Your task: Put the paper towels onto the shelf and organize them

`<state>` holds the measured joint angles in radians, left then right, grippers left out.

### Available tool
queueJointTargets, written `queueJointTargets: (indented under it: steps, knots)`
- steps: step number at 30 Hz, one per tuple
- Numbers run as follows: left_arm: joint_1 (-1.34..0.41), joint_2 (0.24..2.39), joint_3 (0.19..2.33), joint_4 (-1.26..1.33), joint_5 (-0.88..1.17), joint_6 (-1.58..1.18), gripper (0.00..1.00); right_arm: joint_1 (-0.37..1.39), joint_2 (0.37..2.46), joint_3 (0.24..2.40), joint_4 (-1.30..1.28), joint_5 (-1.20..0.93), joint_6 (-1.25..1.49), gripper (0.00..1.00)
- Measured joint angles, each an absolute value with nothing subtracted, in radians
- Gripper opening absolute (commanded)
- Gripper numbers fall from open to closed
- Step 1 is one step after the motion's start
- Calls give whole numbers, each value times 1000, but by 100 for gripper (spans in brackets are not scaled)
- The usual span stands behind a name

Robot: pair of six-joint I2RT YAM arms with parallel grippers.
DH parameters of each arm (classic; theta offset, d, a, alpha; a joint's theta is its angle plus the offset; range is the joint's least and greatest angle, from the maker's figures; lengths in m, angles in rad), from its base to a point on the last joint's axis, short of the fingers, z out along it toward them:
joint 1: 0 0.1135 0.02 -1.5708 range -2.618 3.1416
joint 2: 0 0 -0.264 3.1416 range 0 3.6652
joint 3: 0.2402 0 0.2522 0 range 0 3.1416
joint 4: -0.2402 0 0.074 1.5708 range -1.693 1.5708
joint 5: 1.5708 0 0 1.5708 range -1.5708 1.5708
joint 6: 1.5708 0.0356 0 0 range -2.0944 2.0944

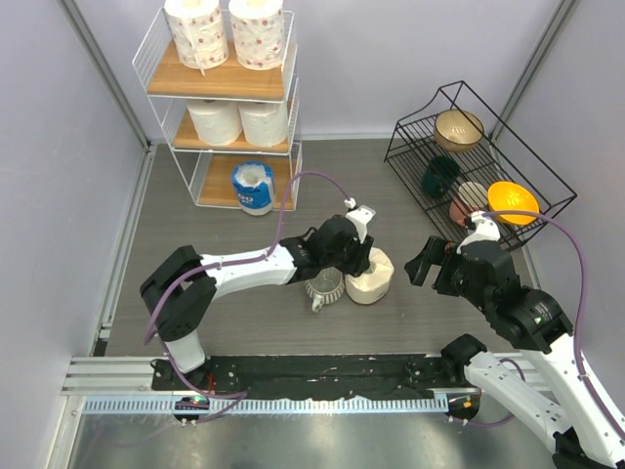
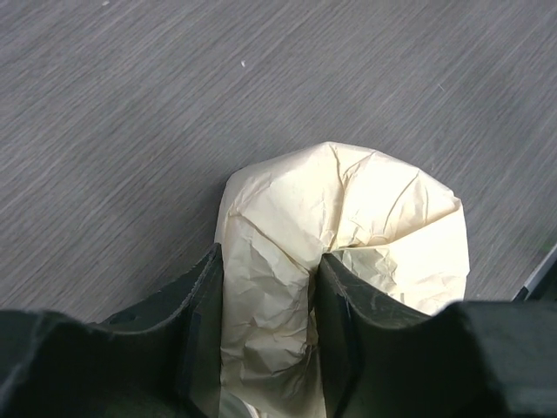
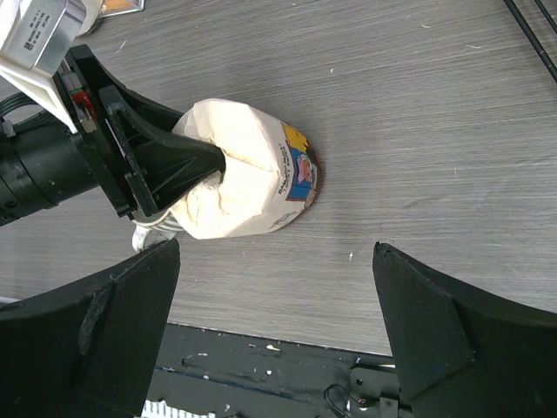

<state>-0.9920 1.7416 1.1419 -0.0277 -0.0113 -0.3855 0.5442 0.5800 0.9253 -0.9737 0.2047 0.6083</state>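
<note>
A: What does the left gripper (image 2: 270, 274) have?

B: It is pinching the wall of the cream roll (image 2: 374, 218). One finger is down the hollow core and the other is on the outside. The paper is soft and crumpled, so I'd judge the wall may give if squeezed harder. Lift straight up and slowly, then check that the roll hangs true before carrying it.

A: And the right gripper (image 3: 274, 296)?

B: Its fingers are spread and hold nothing. It hangs near the cream roll on the side away from the left arm, clear of it. It can stay out of the way.

A: Is anything close enough to snag?

B: The striped mug (image 1: 324, 286) stands just beside the cream roll, toward the left arm's base. I cannot tell whether they touch. A sideways drag could tip it, which is another reason to rise first.

A: Where does the roll go?

B: The white wire shelf (image 1: 220, 80) stands well beyond the cream roll, at the far wall. Its top board has two red-dotted rolls (image 1: 195, 31) and its middle board two plain white rolls (image 1: 215, 120). The lowest board has only the blue-wrapped roll (image 1: 254, 186), with bare wood on the side farther from the cream roll. That gap looks like the slot. Go in low under the middle board and set the roll down upright.
</note>
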Motion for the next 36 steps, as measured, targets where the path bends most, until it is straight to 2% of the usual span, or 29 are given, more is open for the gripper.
queueJointTargets:
  steps: [7, 15, 26, 32, 36]
  knots:
    - [-921, 1741, 1143, 30, -52, -467, 36, 544, 579, 926, -974, 204, 609, 98]
    - [-644, 1606, 1014, 166, -125, -651, 36, 544, 551, 928, -984, 204, 614, 98]
    - [-601, 1096, 865, 31, -311, -620, 38, 544, 557, 927, -986, 194, 616, 98]
    - [-575, 929, 788, -139, -424, -621, 33, 544, 557, 925, -980, 186, 617, 98]
    - [-446, 898, 785, -276, -464, -673, 33, 544, 558, 925, -977, 180, 620, 98]
